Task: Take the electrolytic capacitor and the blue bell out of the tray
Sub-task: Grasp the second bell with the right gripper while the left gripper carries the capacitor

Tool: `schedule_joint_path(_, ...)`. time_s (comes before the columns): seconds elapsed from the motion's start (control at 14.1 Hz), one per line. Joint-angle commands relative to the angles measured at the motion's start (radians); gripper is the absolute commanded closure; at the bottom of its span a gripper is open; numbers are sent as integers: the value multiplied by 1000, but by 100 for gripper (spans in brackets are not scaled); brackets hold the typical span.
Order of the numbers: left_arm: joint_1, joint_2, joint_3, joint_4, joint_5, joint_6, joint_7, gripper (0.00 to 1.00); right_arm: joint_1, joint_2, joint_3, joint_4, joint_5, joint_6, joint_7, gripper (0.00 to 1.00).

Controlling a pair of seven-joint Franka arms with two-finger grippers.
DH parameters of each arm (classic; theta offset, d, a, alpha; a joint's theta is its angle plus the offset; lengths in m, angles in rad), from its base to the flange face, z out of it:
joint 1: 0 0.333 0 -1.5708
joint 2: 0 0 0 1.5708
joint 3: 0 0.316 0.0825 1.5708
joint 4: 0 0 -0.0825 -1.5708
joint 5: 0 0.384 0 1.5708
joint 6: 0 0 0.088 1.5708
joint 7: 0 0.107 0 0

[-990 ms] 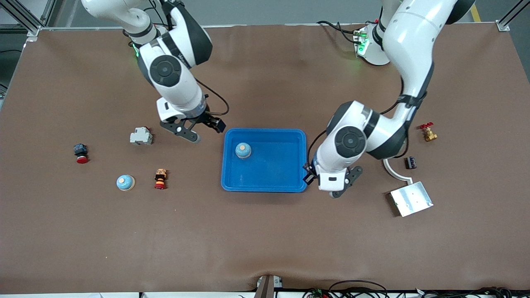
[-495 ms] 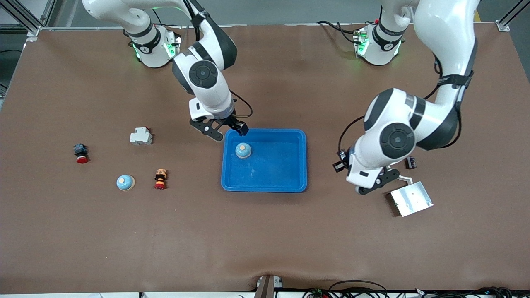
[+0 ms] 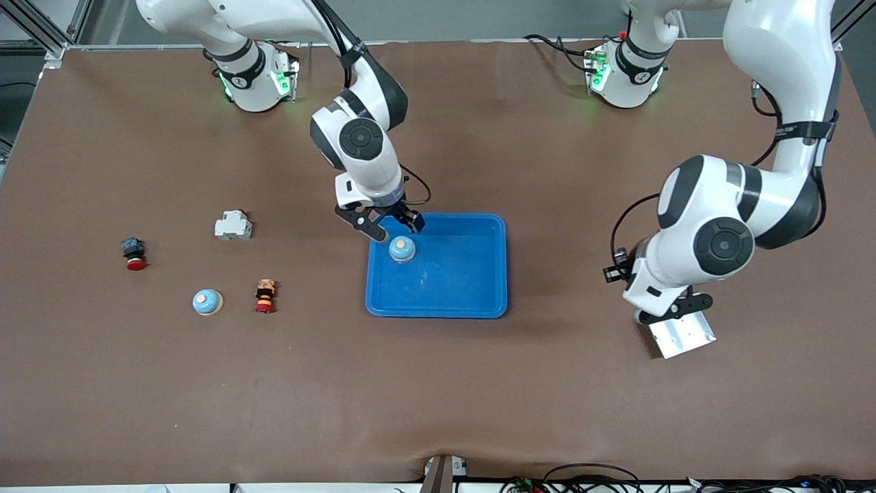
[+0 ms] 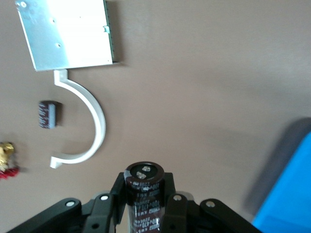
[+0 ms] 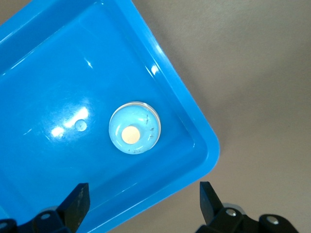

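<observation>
Brown table: left gripper (image 4: 143, 213), clamped on capacitor (image 4: 144, 189), hangs off tray (image 3: 479, 305) over table by metal plate (image 3: 684, 335)—set down next; right gripper (image 3: 390, 226), jaws apart over bell (image 3: 402, 248) in tray, must descend and close.

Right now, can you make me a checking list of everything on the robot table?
Surface: brown table, bare in places.
Job's things: blue bell sits in the tray; capacitor is out, held by the left gripper.
Clutter: second bell, grey block, two red buttons, metal plate, white curved piece, small dark part, brass valve.
Grippers: left shut on capacitor, over table by the plate; right gripper open over the bell.
Cables: along the table's edge.
Surroundings: metal frame posts.
</observation>
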Motion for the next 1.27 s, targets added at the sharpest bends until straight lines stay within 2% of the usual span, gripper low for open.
schedule_joint_path(0.0,29,-5,-6,-35,31,8,86,96,22,43,-15,20,-19,36,31,0)
schedule_joint_path(0.21,37,52,-7,-39,86,48,163,96,23,83,-21,20,-31,86,38,0)
schedule_joint_path(0.49,38,86,-7,-101,96,185,163,94,23,119,-25,20,-62,130,60,0)
schedule_joint_path(1.2,48,162,-7,-105,93,216,163,93,25,181,-64,22,-77,231,72,0)
